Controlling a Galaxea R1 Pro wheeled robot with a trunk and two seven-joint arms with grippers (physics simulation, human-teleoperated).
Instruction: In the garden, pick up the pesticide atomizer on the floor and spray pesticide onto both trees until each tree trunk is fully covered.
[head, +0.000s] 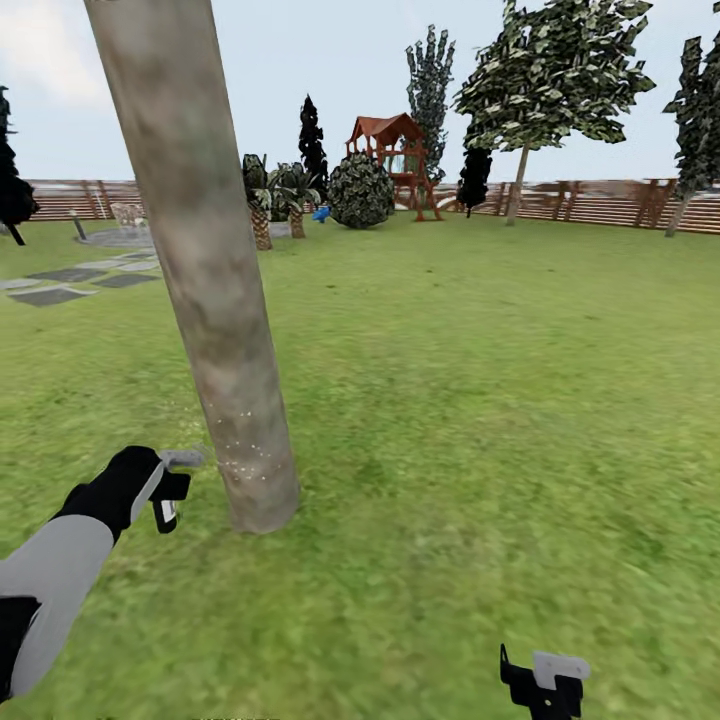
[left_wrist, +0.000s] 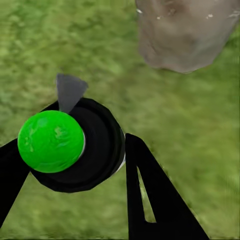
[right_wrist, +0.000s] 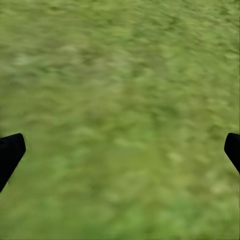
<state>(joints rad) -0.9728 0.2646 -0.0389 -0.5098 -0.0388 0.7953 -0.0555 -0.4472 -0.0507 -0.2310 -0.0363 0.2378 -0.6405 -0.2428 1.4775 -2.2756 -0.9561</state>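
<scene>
Left gripper (head: 172, 490): we see it low at about 8 o'clock in the head view, just beside the base of the tree trunk (head: 205, 270). In the left wrist view its two black fingers (left_wrist: 150, 190) sit closed against the atomizer (left_wrist: 75, 145), a black round body with a bright green cap and a grey nozzle pointing toward the trunk (left_wrist: 185, 35). White specks of pesticide (head: 245, 455) dot the lower trunk, near the nozzle; a few also show on the bark in the left wrist view.

Right gripper (head: 545, 685): we find it at about 5 o'clock in the head view, well apart from the trunk, above the grass (head: 480, 400). In the right wrist view its fingertips (right_wrist: 10, 152) stand wide apart with nothing between them, over the blurred lawn (right_wrist: 120, 100).

Background, toward 12 o'clock: a second tree (head: 550, 90) with leaves high up, a slatted wooden fence (head: 600, 205), a red-roofed play structure (head: 395, 160), a round shrub (head: 360, 190), and grey stepping stones (head: 70, 285) at 10 o'clock.
</scene>
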